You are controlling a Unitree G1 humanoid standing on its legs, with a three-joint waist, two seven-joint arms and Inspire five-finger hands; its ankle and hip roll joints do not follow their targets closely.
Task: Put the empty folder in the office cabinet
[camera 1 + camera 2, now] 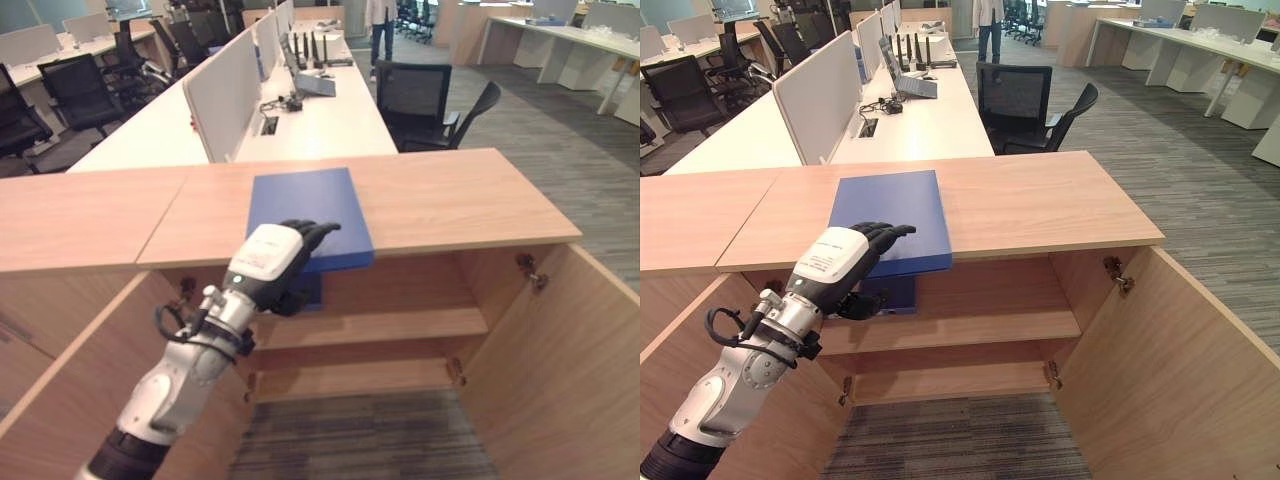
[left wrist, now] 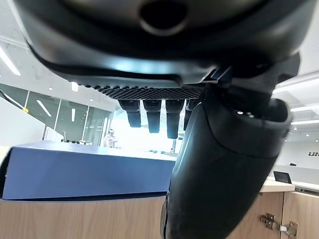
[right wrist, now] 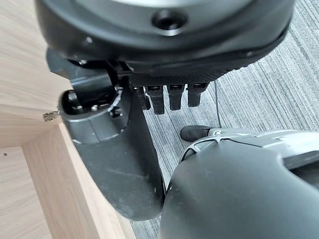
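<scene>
Left hand: fingers lie over the near edge of the folder, thumb hooked beneath that edge, not yet pinching it.
Folder: blue, flat on the counter, its near end jutting past the front edge above the open cabinet.
Counter: light wood top of the cabinet.
Cabinet: doors swung wide, a wooden shelf inside, a blue object just under the jutting folder, partly hidden by the hand.
Right hand: fingers loosely straight, holding nothing, above grey carpet beside a cabinet door.
Background: desks, black chairs, a person standing far off.
</scene>
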